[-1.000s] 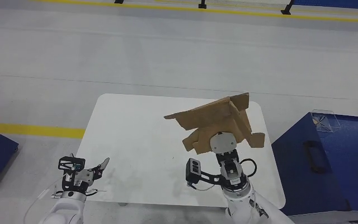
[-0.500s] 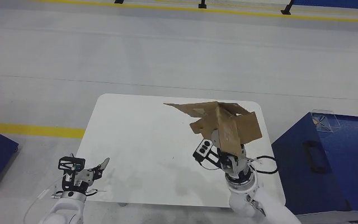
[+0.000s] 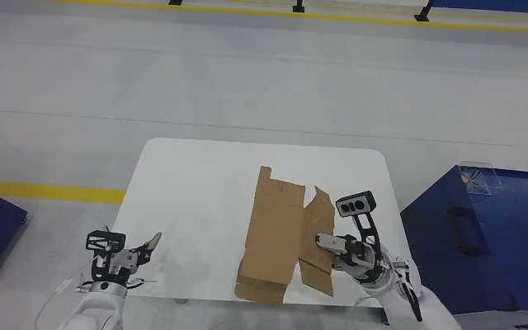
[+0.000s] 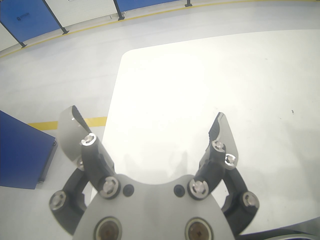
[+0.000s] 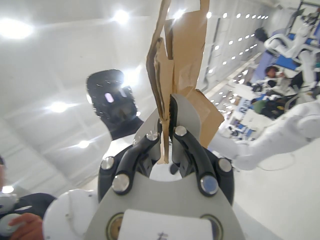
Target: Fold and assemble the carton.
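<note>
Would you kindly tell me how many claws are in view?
2: the left claw, open, at the table's near-left corner; the right claw, shut on the carton, near-right.

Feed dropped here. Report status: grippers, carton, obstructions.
Right gripper shut on carton edge. Left gripper open, at near-left corner of table. Carton flat, unassembled, over table's right half. Nothing obstructing.

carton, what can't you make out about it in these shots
- Top view: whether the flat brown cardboard carton rests on the white table or hangs just above it; the downward angle hides any gap.
- Top view: the carton's underside, covered by its own panels.
- Right wrist view: how many layers the right tool pinches; the cardboard stands edge-on and crumpled there.
</note>
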You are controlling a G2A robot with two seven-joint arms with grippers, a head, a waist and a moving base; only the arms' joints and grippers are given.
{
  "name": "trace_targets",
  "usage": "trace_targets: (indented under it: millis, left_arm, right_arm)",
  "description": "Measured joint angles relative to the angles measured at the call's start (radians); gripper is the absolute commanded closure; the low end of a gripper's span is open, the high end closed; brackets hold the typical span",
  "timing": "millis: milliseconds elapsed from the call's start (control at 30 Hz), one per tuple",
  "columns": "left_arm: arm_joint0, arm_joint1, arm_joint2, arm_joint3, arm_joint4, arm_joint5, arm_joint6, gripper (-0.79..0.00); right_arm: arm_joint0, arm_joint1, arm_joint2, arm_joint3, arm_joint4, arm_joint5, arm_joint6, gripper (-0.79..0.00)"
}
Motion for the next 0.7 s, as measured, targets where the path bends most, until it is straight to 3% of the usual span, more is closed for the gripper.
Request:
trace_targets:
  millis: [67, 167, 467, 567, 700]
  left_arm:
    - [0.0, 0.0, 0.0, 0.0, 0.0, 0.0, 0.0, -0.785]
    - [0.0, 0.0, 0.0, 0.0, 0.0, 0.0, 0.0, -0.785]
    - [0.004, -0.001, 0.003, -0.007, -0.009, -0.009, -0.009, -0.785]
    - [0.008, -0.002, -0.051, -0.084, -0.157, -0.109, -0.13, -0.785]
    - [-0.005, -0.005, -0.144, -0.168, -0.701, -0.138, -0.394, -0.785]
  right_arm:
    - [-0.008, -0.005, -0.008, 0.016, -0.057, -0.047, -0.017, 0.0]
    - [-0.015, -0.013, -0.013, 0.02, -0.022, -0.095, -0.051, 0.0]
    - [-0.012, -0.012, -0.002, 0.03, -0.028, -0.092, -0.066, 0.0]
    - [-0.011, -0.011, 0.008, 0.056, -0.164, -0.07, -0.123, 0.0]
    - [-0.001, -0.014, -0.006, 0.095, -0.321, -0.04, -0.139, 0.0]
